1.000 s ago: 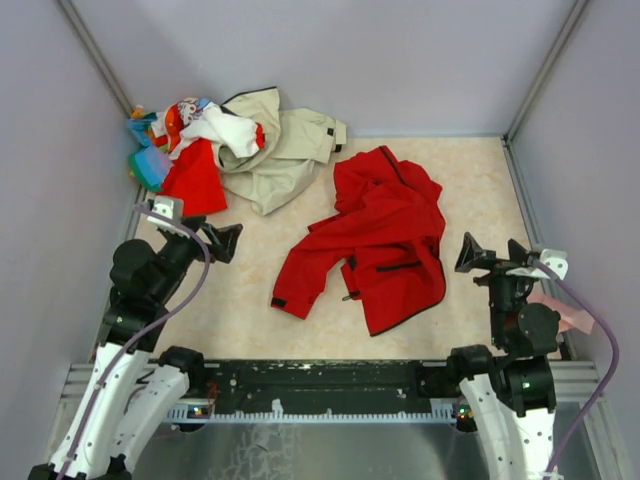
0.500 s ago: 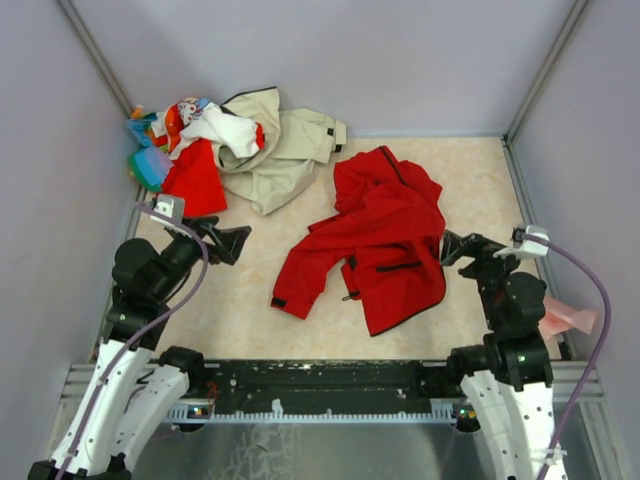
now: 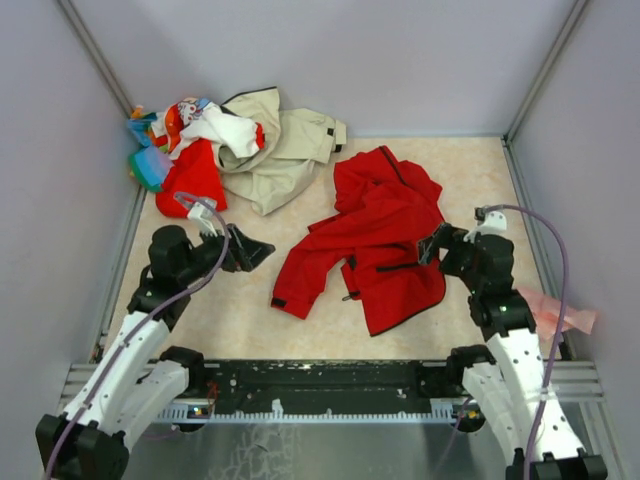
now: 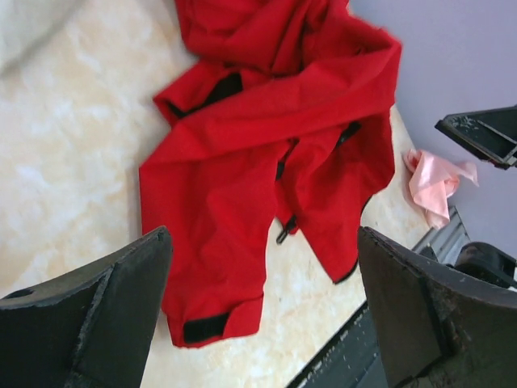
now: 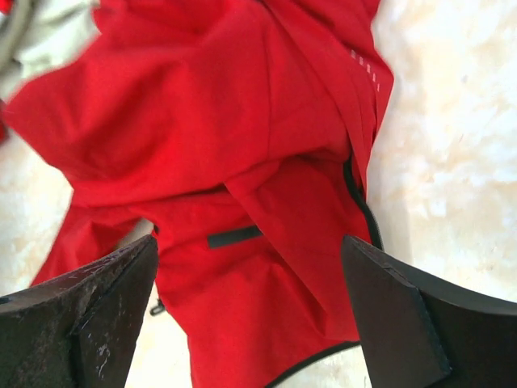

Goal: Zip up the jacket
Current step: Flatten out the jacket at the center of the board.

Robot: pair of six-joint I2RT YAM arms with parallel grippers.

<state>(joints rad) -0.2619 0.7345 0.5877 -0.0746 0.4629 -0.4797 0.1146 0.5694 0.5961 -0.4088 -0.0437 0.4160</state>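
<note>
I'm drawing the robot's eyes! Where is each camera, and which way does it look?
Top external: high above and behind the arms, looking down at the table; both arms show, left gripper and right gripper open.
Left wrist: on the left arm, looking rightward across the jacket to a pink cloth; its own fingers show.
Right wrist: on the right arm, looking down on the jacket; its own fingers show.
Shared: all see the jacket; top and left wrist see the pink cloth.
</note>
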